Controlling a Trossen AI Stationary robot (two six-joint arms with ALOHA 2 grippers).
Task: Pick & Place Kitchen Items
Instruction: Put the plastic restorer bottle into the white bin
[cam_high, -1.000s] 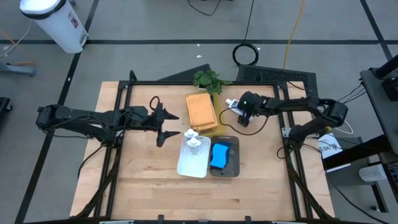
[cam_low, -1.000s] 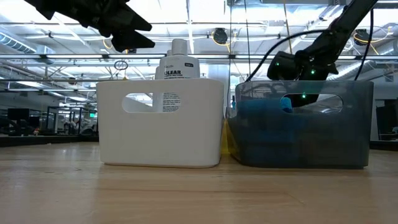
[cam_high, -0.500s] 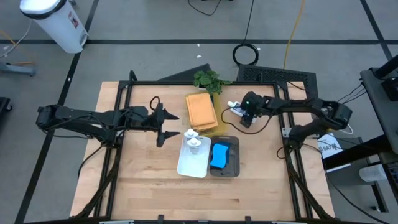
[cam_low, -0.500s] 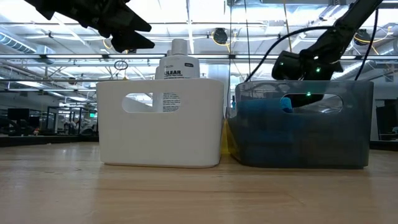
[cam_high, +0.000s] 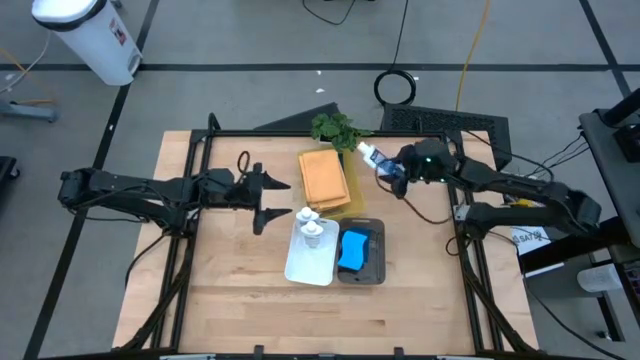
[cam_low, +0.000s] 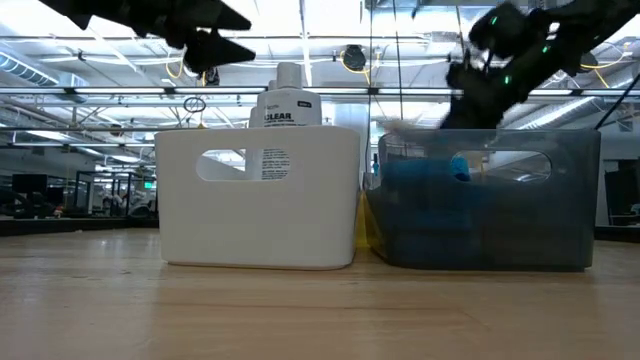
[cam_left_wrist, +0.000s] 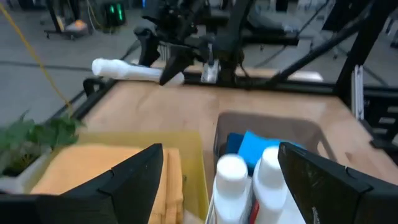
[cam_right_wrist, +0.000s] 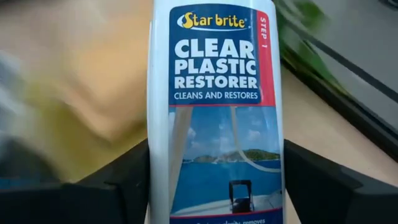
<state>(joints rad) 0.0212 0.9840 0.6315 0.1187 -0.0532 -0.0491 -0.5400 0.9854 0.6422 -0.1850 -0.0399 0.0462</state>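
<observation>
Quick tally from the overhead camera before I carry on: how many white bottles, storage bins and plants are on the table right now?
white capped bottles: 3 (two standing in the white bin, one held in the right gripper)
plastic bins: 2 (white plastic bin, dark grey plastic bin)
leafy green plant: 1
Total: 6

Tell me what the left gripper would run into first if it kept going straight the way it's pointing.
Probably nothing nearby: the open left gripper hangs above the table, aimed over the orange cloth toward the right gripper holding a white bottle. Heights are unclear.
</observation>
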